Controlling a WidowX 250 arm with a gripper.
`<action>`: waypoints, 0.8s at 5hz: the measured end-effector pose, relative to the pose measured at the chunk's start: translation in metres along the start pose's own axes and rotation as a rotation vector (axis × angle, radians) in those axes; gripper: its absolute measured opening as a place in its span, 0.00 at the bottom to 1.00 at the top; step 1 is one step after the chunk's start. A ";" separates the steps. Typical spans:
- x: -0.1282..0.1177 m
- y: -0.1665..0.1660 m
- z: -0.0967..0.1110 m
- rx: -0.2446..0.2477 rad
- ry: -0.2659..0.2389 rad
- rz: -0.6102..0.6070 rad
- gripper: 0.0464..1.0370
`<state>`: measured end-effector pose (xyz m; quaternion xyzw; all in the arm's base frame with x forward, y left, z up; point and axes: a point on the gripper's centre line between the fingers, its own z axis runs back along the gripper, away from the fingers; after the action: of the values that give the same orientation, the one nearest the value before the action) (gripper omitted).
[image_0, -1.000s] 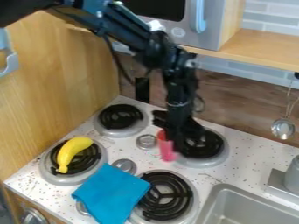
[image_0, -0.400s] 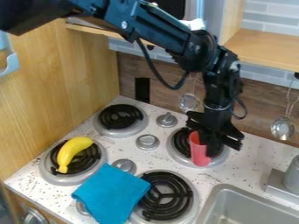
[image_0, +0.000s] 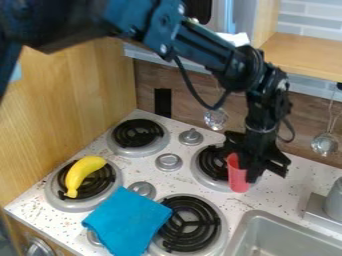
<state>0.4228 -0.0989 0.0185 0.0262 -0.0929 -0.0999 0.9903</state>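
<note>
1. Camera view: here's the speckled tabletop (image_0: 260, 200), carrying four burners (image_0: 138, 135).
2. Grey sink (image_0: 270, 223), lower right.
3. Blue cloth (image_0: 127, 220), overlapping the lower-right burner.
4. Black gripper (image_0: 247, 165) at the upper-right burner, fingers pinching the cup (image_0: 236, 175).
5. Yellow banana (image_0: 81, 174) across the lower-left burner.
6. That red cup, nearly upright, at the upper-right burner's edge.
</note>
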 end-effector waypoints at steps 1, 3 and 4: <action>-0.004 0.001 -0.020 0.020 0.027 -0.008 0.05; -0.012 -0.001 -0.035 0.012 0.037 -0.034 0.08; -0.015 -0.006 -0.041 -0.026 0.020 -0.066 0.27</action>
<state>0.4145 -0.1003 -0.0249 0.0175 -0.0808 -0.1333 0.9876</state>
